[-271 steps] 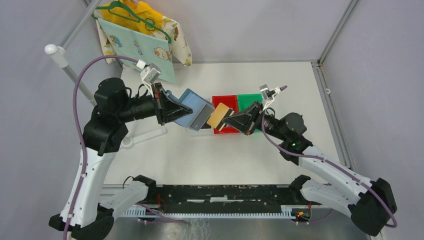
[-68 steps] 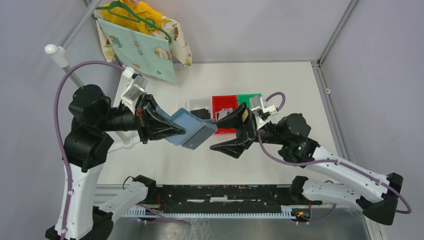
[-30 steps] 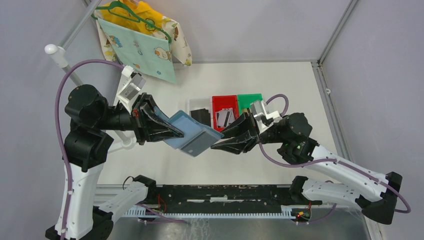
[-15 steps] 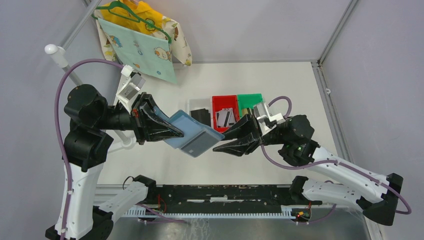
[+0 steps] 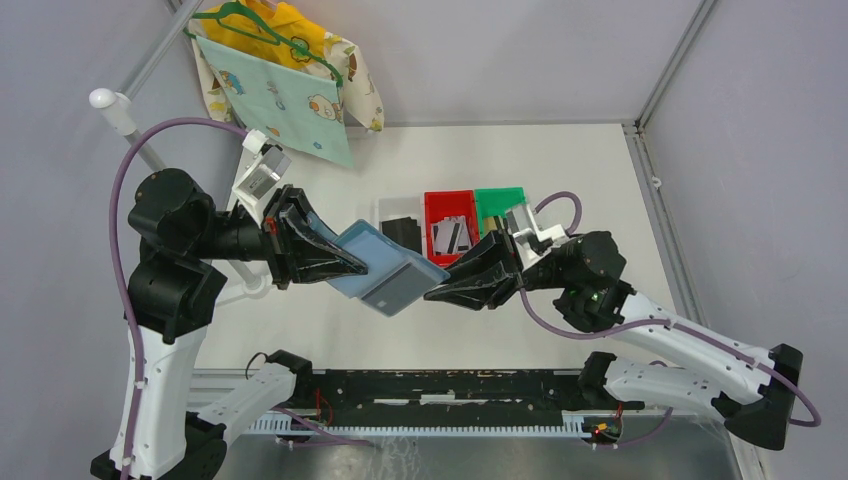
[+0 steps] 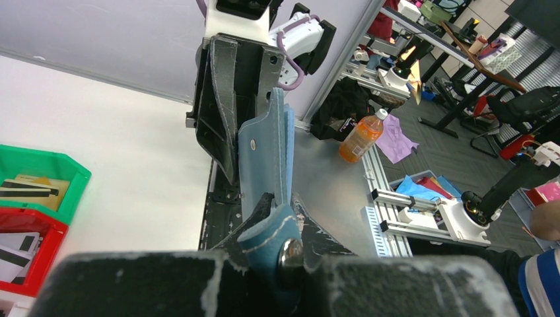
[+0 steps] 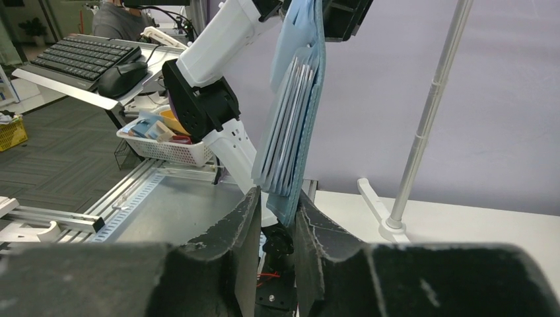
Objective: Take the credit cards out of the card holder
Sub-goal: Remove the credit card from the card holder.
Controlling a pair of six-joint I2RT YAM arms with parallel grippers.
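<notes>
- The left gripper (image 5: 345,265) is clamping one end of the slate-blue card holder (image 5: 388,272), keeping it in the air above the white table (image 5: 570,180), just in front of three bins.
- In the top view the card holder is running lengthwise on a diagonal, from the left gripper at upper left to the right gripper (image 5: 438,286) at lower right, its free end pointing at that gripper.
- In the left wrist view the strap tab (image 6: 272,228), with its metal snap, is sitting right at the left fingers, and the holder is stretching edge-on away from the camera.
- In the right wrist view the holder is hanging edge-on, with the pale edges of credit cards (image 7: 288,112) showing in its pockets, their long sides lying along its length.
- The right gripper's jaws are standing narrowly apart on either side of the holder's lower corner; whether they are pressing it cannot be told.
- More cards are lying in the white bin (image 5: 400,200), the red bin (image 5: 449,194) and the green bin (image 5: 498,191).
- Any print on the cards is too small to read.
</notes>
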